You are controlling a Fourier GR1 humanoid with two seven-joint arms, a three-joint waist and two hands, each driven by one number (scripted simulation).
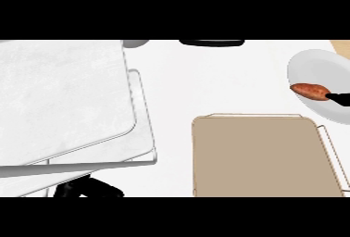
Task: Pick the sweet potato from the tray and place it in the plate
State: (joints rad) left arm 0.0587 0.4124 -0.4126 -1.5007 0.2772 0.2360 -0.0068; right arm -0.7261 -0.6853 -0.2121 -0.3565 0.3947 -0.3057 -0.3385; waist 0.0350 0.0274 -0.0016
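One sliver of the right hand [340, 97] seemingly touches the sweet potato [309, 90] on the plate [314, 62]; grasp unclear.

Widest free room in the middle: bare white counter [205, 78] between the big pale panels [61, 92] at the left and the plate [308, 65] at the right edge. Blocked on the left by those panels (stacked, slanting, covering nearly the whole left half). Below the middle, a flat tan tray [259, 157] with only a thin raised rim, open from above. Between panels and tray, a narrow strip of counter, passable. At the far edge, a dark object [212, 42], partly cut off. On the plate, the sweet potato [309, 90] with the right hand [340, 97] touching its end; upper part of the plate free. Left hand [89, 189] low beneath the panels.
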